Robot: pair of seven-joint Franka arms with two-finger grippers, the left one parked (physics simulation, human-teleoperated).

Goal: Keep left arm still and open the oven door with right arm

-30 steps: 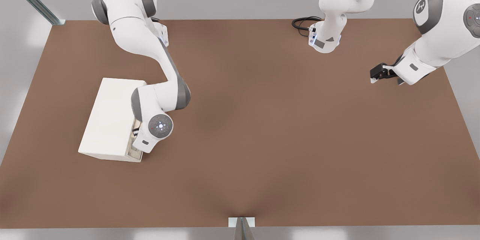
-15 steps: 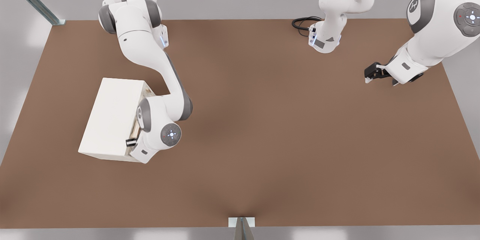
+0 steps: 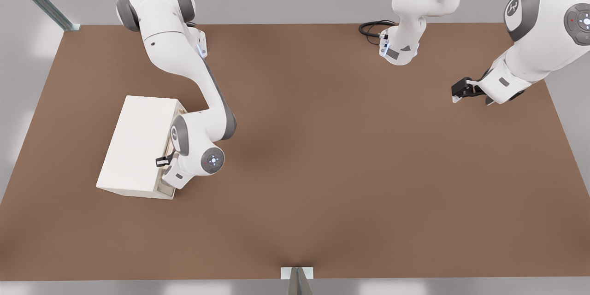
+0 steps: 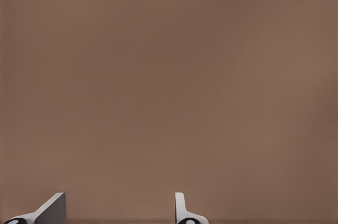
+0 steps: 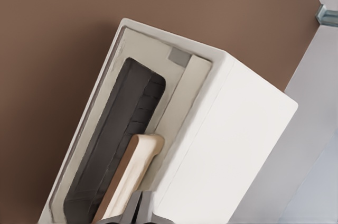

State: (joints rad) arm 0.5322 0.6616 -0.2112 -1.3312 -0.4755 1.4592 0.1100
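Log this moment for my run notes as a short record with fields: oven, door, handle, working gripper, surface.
oven: cream-white box oven, on the front view's left of the table
door: oven door with dark glass window, looks closed against its frame
handle: pale beige bar handle across the door front
working gripper: gripper of the right arm, at the door side of the oven, close to the handle
surface: brown table
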